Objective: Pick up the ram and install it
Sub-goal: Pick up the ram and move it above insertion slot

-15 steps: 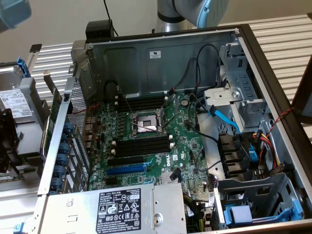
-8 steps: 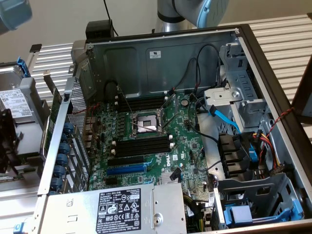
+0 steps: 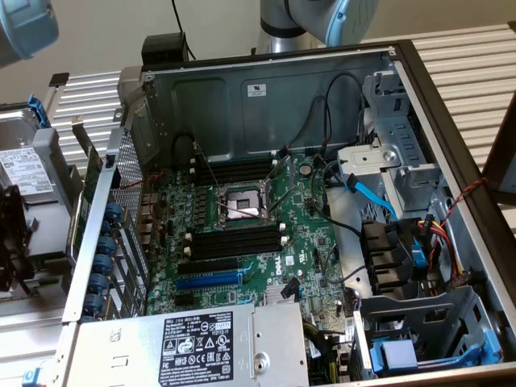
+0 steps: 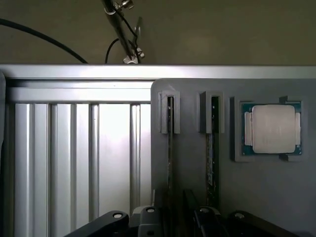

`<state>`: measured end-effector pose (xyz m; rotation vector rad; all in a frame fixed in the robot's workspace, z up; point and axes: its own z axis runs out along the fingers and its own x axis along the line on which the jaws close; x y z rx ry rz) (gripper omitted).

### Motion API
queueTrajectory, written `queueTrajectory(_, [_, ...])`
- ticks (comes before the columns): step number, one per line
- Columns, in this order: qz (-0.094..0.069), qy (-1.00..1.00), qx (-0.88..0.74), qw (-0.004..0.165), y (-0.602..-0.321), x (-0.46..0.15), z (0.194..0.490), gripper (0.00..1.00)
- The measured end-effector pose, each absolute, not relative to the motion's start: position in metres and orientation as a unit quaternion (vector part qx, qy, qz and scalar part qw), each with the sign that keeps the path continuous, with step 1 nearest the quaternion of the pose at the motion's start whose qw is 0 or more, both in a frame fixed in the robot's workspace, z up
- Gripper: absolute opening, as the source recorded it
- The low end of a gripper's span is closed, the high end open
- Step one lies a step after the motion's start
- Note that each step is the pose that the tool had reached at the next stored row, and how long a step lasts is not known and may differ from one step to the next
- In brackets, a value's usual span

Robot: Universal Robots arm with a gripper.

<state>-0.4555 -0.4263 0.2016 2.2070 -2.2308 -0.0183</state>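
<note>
Though edge-on, ram (image 4: 211,158) beside processor (image 4: 273,129)

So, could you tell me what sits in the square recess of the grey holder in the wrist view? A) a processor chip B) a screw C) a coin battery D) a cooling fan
A: a silver-lidded processor chip lies flat in the grey holder's recess.

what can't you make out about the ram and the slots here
- ram, wrist view: edge-on in the grey holder; chips, label hidden; near end behind the gripper.
- black slots, exterior view: latch positions too small.
- arm, exterior view: cut by the frame edge.
</note>
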Motion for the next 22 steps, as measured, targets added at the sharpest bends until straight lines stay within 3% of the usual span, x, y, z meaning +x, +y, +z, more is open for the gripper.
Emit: queueTrajectory(22, [-0.005, -0.698, 0.716, 0.003, -0.4254, -0.4549, 0.1997, 0.31])
